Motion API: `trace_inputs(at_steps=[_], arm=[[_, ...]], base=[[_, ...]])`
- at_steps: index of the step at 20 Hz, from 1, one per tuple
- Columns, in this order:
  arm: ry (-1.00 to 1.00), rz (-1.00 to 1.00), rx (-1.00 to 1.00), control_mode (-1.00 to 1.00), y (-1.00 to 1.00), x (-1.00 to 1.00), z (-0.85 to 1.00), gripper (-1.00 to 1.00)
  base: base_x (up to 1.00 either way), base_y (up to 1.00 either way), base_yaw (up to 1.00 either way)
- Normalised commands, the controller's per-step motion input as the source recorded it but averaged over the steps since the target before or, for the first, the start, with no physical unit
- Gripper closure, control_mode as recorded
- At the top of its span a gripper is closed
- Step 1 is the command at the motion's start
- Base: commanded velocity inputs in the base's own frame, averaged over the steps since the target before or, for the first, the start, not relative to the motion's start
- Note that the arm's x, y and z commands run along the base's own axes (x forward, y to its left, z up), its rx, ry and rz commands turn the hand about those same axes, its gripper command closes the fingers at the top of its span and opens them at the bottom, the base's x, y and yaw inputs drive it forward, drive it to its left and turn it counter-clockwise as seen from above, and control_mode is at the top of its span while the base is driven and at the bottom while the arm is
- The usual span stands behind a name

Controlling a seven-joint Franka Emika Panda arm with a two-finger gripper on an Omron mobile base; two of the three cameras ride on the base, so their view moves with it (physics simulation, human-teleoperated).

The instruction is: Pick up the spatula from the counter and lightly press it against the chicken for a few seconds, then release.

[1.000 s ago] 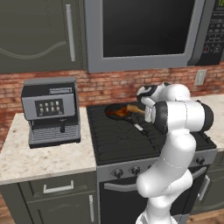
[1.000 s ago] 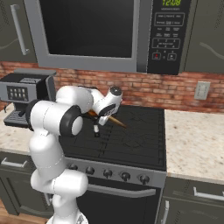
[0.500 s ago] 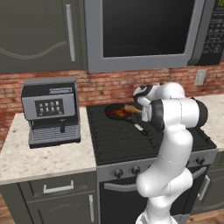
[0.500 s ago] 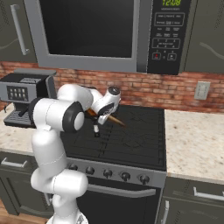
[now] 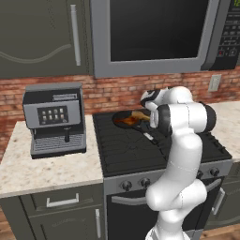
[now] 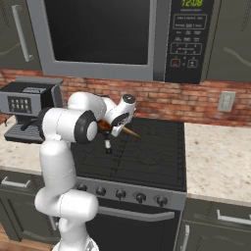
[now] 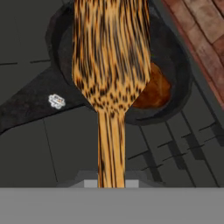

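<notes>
- Holding the wooden spatula [image 7: 111, 65] by the part of its handle near the blade, the gripper [image 7: 110, 180] is clenched on it; the jaws stand narrow, one on each side of the thin handle.
- The spatula points straight away from the hand. Its long axis runs through the fingers out toward the pan [image 7: 186, 83], with the wide blade at the far end.
- The chicken [image 7: 155, 89] lies inside the dark pan, on the stove [image 5: 140, 150] at the back, near the brick wall [image 5: 103, 96].
- In the hand view the blade covers one part of the chicken, and the brown meat shows past the blade's right edge. So the chicken is under the blade and a little to that side of it.
- I cannot tell if the blade touches the meat or hangs just above it.
- My judgement: the press needs the blade to go down along this same line, perhaps with a small shift toward the visible part of the chicken.
- The pan contains the chicken; I see nothing else in it. Its long handle [image 7: 26, 109] reaches away from the wall.
</notes>
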Motion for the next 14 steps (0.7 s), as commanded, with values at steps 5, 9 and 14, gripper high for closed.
trace_inputs(at_steps=[5,9,14], arm=[[0.04,0.0,-0.02,-1.0,0.0,0.28,-0.08,1.0],[0.04,0.0,-0.02,-1.0,0.01,0.27,-0.14,1.0],[0.03,0.0,-0.01,-1.0,0.0,0.26,-0.13,1.0]], base=[[0.0,0.0,0.0],[0.0,0.0,0.0],[0.0,0.0,0.0]])
